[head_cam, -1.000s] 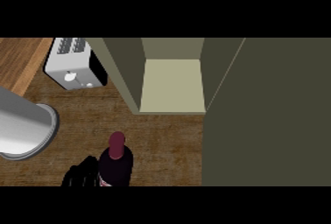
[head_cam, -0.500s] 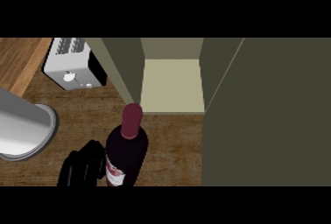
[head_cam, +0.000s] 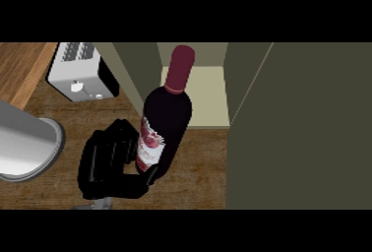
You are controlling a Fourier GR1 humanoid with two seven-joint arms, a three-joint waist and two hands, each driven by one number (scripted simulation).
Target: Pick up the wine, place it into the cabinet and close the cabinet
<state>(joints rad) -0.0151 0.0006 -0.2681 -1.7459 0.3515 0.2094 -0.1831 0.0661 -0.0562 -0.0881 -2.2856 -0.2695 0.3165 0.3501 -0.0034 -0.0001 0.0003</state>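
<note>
Toaster (head_cam: pixel 81 73) on counter (head_cam: pixel 196 162); grey pot (head_cam: pixel 25 147) at left edge.

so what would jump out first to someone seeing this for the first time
The dark wine bottle with its red foil neck dominates the middle of the view, held by a black robot hand curled round its lower part, its top pointing toward the open cabinet. To the left sit a white toaster near the top and a big grey metal pot at the edge. The open cabinet door fills the right side.
</note>
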